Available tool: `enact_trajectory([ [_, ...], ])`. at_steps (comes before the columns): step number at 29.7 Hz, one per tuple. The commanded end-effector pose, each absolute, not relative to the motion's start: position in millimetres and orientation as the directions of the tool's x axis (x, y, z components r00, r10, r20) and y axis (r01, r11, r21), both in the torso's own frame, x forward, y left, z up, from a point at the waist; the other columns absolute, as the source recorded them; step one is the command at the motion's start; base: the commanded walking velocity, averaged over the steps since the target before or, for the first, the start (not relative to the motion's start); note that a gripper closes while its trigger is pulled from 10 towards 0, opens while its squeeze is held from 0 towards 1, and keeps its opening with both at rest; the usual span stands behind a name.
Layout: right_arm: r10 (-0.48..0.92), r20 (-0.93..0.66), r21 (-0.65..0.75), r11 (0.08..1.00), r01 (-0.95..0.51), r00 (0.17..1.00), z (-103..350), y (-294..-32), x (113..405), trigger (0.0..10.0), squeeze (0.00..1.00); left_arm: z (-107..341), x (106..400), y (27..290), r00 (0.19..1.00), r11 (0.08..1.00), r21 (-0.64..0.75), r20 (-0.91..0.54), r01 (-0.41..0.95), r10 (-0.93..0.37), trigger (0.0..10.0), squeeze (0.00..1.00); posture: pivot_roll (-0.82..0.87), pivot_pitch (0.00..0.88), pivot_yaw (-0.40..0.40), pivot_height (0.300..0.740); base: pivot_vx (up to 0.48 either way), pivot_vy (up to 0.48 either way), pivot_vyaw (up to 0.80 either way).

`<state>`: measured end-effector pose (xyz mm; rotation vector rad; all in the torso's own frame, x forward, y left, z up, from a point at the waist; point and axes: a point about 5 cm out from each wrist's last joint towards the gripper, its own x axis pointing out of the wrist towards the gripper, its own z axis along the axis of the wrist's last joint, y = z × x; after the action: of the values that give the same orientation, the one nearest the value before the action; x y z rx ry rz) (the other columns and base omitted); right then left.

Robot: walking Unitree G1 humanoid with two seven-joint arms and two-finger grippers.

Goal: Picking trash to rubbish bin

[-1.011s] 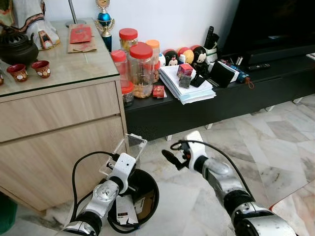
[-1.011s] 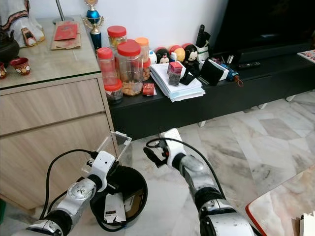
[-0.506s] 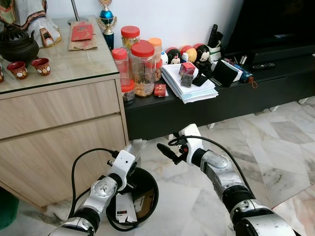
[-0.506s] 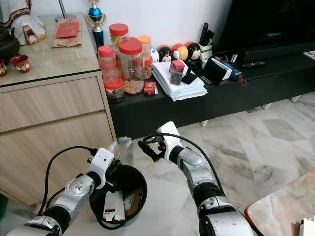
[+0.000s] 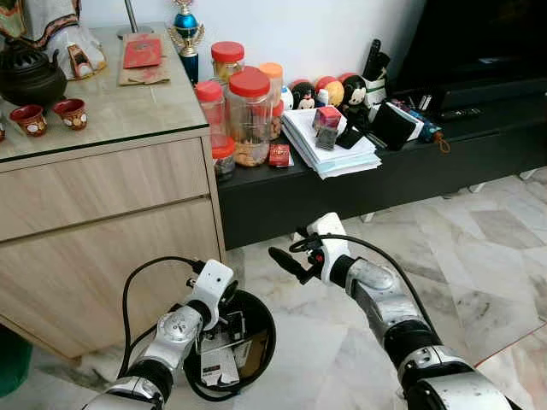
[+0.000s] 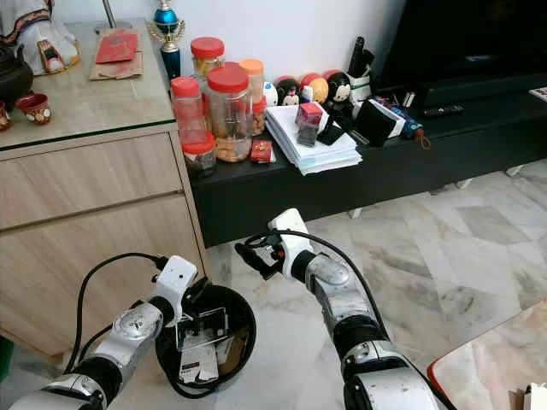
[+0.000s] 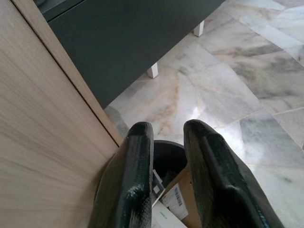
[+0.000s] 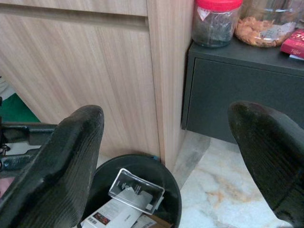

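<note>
A black round rubbish bin (image 5: 267,323) stands on the marble floor against the wooden cabinet. Inside it lies a clear plastic box (image 6: 202,328) on top of printed cartons and papers (image 5: 219,369); the box (image 8: 137,188) also shows in the right wrist view. My left gripper (image 5: 226,318) hangs over the bin's mouth, its fingers (image 7: 137,156) a little apart and empty, with the bin (image 7: 167,153) just beyond them. My right gripper (image 5: 282,258) floats to the right of the bin, above the floor, wide open and empty.
The wooden cabinet (image 5: 102,201) with a glass top stands on the left of the bin. A low black TV bench (image 5: 402,175) behind carries red-lidded jars (image 5: 249,115), a paper stack (image 5: 332,154) and small items. Open marble floor (image 5: 479,256) lies to the right.
The clear plastic box left my left gripper and dropped from above the rim into the bin. The left gripper stayed in place over the bin; the right gripper drifted slightly left.
</note>
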<state>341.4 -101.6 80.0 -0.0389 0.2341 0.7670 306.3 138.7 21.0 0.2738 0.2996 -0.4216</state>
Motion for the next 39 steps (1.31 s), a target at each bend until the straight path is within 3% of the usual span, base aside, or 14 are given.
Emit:
enact_trajectory([
  [1, 0.673, -0.198, 0.042, 0.732, -0.680, 0.713, 86, -102, 344, 10.0, 0.00, 20, 307, 145, 0.875, 0.878, 0.237, -0.366, 0.416, -0.316, 10.0, 0.00, 0.04, 0.080, -0.073, 0.740, 0.000, 0.000, 0.00],
  [5, 0.661, -0.199, 0.038, 0.743, -0.668, 0.724, 86, -103, 345, 10.0, 0.00, 19, 308, 150, 0.885, 0.882, 0.260, -0.367, 0.393, -0.287, 10.0, 0.00, 0.03, 0.079, -0.068, 0.740, 0.000, 0.000, 0.00],
  [10, 0.508, -0.307, 0.004, 0.847, -0.532, 0.805, 60, -133, 338, 10.0, 0.00, 4, 286, 189, 0.932, 0.937, 0.299, -0.355, 0.179, -0.065, 10.0, 0.00, 0.03, 0.081, -0.065, 0.740, 0.000, 0.000, 0.00],
  [19, 0.312, -0.478, 0.040, 0.942, -0.334, 0.821, 15, -173, 308, 10.0, 0.00, -19, 239, 238, 0.894, 0.946, 0.300, -0.380, -0.124, 0.238, 10.0, 0.00, 0.05, 0.091, -0.066, 0.740, 0.000, 0.000, 0.00],
  [26, 0.214, -0.535, 0.055, 0.974, -0.219, 0.817, -3, -193, 290, 10.0, 0.00, -33, 206, 249, 0.859, 0.928, 0.329, -0.410, -0.175, 0.307, 10.0, 0.00, 0.06, 0.097, -0.066, 0.740, 0.000, 0.000, 0.00],
  [31, 0.123, -0.625, 0.029, 0.990, -0.135, 0.770, -25, -211, 263, 10.0, 0.00, -54, 174, 253, 0.786, 0.921, 0.342, -0.509, -0.187, 0.349, 10.0, 0.00, 0.06, 0.100, -0.065, 0.740, 0.000, 0.000, 0.00],
  [39, 0.054, -0.715, 0.035, 0.999, -0.042, 0.697, -52, -223, 224, 10.0, 0.00, -72, 146, 249, 0.697, 0.919, 0.320, -0.604, -0.231, 0.386, 10.0, 0.00, 0.06, 0.098, -0.066, 0.740, 0.000, 0.000, 0.00],
])
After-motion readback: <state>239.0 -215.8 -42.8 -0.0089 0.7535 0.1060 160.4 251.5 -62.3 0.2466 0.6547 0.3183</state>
